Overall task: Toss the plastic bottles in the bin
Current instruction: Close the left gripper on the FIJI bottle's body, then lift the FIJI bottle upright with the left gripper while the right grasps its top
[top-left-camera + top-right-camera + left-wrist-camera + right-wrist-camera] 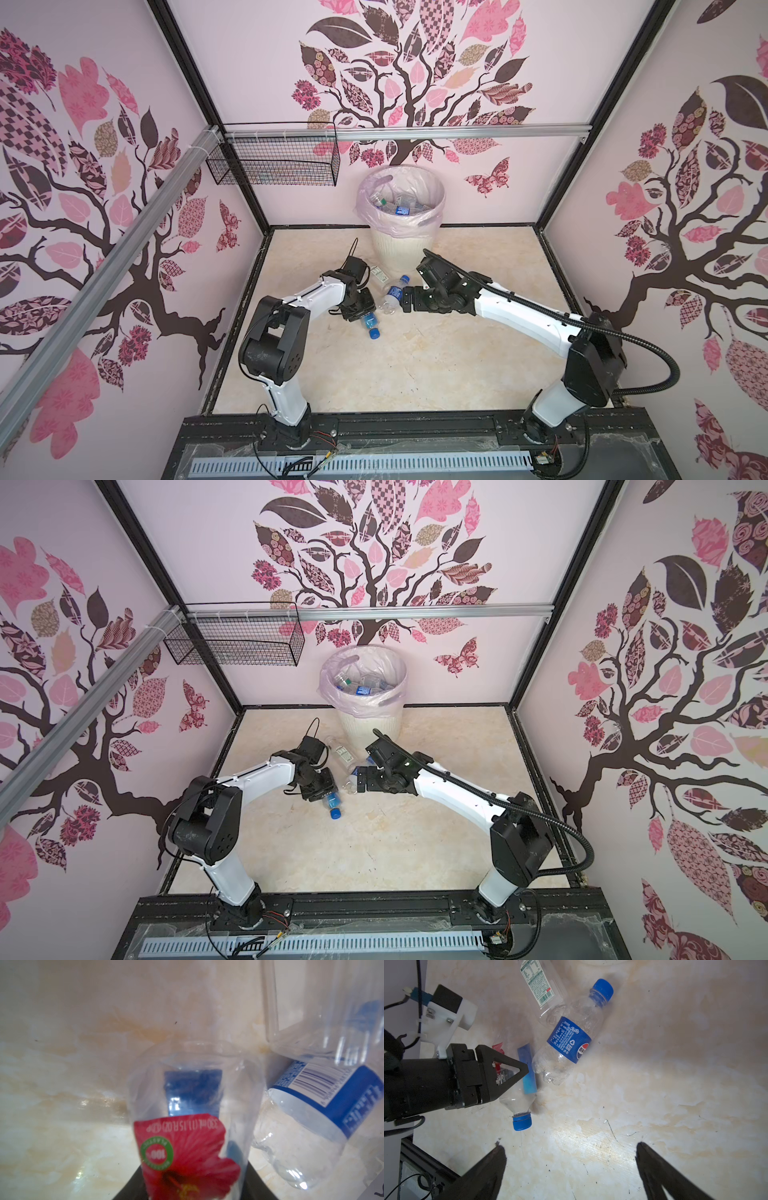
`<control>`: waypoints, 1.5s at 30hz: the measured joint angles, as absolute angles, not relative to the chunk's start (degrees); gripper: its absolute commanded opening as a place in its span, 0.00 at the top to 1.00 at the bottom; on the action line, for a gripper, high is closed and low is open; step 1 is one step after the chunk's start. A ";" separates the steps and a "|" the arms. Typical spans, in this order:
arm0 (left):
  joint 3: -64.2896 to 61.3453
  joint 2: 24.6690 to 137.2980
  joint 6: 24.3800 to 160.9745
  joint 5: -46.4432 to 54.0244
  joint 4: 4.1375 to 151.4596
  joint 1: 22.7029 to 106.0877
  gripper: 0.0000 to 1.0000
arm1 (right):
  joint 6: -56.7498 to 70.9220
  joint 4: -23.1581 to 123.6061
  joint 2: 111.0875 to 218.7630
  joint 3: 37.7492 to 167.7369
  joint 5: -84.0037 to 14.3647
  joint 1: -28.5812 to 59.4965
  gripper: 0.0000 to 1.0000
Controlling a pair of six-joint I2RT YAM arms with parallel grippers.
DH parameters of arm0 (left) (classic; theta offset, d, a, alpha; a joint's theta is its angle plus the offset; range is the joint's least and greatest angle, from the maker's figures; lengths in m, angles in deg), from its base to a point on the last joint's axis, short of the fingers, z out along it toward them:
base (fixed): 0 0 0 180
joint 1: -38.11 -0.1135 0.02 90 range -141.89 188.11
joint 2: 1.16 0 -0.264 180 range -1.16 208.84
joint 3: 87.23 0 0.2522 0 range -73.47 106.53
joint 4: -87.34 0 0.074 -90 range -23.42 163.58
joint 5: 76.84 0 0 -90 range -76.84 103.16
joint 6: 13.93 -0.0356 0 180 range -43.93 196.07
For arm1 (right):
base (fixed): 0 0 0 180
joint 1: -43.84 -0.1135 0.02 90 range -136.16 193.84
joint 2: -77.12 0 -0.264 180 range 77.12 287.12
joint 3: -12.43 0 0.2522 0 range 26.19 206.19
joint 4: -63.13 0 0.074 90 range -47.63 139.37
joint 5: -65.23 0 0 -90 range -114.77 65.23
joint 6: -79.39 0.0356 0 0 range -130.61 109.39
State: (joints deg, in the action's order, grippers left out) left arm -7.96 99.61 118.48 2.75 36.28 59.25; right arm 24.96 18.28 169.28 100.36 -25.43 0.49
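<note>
My left gripper [362,312] [191,1187] is shut on a clear plastic bottle [370,322] [193,1095] [521,1093] that lies on the floor. This bottle has a blue cap [521,1123] and a red flower label, and the dark fingers press against both of its sides. A blue-labelled cola bottle [392,294] [569,1043] and a white-labelled clear bottle [380,274] [538,985] lie just beyond it. My right gripper [405,300] [571,1149] hangs open over bare floor beside the cola bottle. The cream ribbed bin [401,251] [369,729] with its pink bag stands behind and holds several bottles [395,204].
A black wire basket [274,163] hangs on the back wall to the left of the bin. The marbled floor [415,365] is enclosed by patterned walls and a black frame. Both arm bases sit on the front rail [395,428].
</note>
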 measured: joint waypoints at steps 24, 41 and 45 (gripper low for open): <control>4.02 83.22 129.70 1.00 37.24 59.73 0.53 | 16.11 19.33 161.24 108.49 -26.77 0.49 0.00; 8.17 83.20 140.28 -2.91 41.85 64.80 0.53 | 14.93 21.50 160.45 110.28 -31.16 0.49 0.02; 8.17 83.02 141.96 -3.68 41.94 64.83 0.52 | 14.86 21.54 160.63 110.37 -30.44 0.57 0.04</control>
State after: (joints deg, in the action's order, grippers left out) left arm 8.17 83.02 141.96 -3.68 41.94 64.83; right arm 14.86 21.54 160.63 110.37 -30.44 0.57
